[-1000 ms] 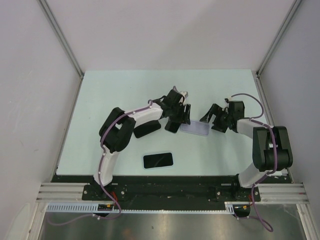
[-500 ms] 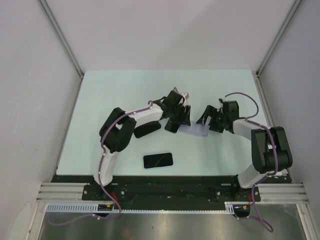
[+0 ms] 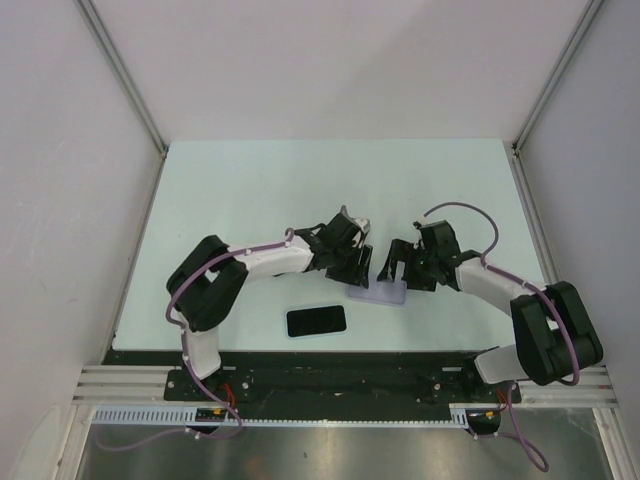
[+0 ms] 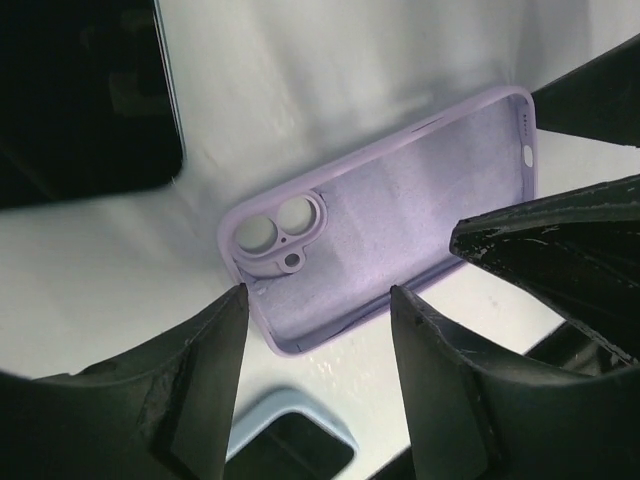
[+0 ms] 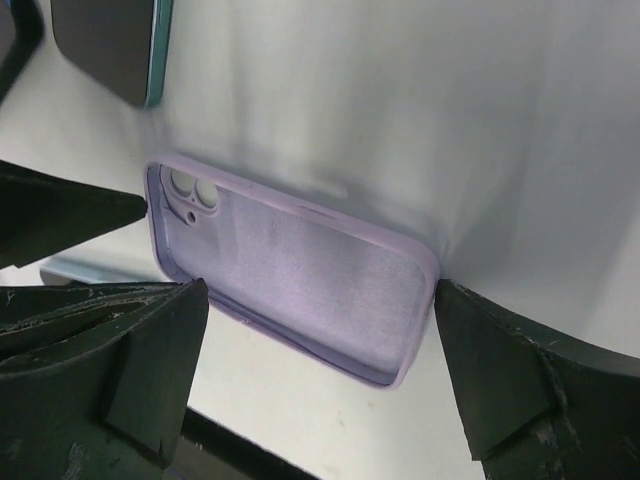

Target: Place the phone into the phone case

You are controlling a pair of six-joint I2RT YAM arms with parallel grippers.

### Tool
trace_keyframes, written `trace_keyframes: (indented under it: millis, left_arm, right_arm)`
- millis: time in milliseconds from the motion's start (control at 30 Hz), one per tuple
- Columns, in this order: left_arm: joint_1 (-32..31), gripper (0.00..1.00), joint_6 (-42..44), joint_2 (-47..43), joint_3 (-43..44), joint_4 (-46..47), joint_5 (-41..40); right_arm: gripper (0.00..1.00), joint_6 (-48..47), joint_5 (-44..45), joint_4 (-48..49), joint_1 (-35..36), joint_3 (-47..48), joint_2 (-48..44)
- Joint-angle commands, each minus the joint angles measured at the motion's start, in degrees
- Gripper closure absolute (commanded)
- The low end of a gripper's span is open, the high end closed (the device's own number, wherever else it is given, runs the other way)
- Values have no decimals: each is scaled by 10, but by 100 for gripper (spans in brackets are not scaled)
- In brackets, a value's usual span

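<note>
- table [image 3: 250,180]: pale green
- left gripper [image 3: 357,274]: jaws spread at camera end of case [image 3: 381,293]
- right gripper [image 3: 394,270]: jaws wide apart at other end
- case: lilac, flat, hollow up
- phone [image 3: 316,321]: dark face up, near front edge, apart from case

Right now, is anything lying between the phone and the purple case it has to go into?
Nothing visible lies between them. The phone sits in a light-blue case, apart from the empty case, on its left and nearer the arm bases. The left gripper and right gripper are both at the case's edges, sliding it toward the front edge, so they may crowd it.
</note>
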Motion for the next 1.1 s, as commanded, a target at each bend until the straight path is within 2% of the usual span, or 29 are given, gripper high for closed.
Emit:
trace_keyframes:
  millis: [0,133,433,700,967,1067]
  left_arm:
    - [-24,37,-42,-59,-43,23,31]
    - [-26,36,-43,-72,-73,28,2]
    - [-16,27,-18,-123,-66,28,-49]
    - [64,26,26,-118,-38,28,-30]
    - [146,29,59,-22,48,27,27]
    - [161,31,72,26,87,23,75]
  right_arm:
    - [2,39,-13,-36,39,-26,-39]
    - [1,44,7,-52,46,-34,-68]
    - [0,36,14,-38,16,-21,-83]
    - [0,17,-2,-24,5,87,26]
    - [0,39,-34,9,-3,172,138]
    - [1,49,-50,31,-5,203,191]
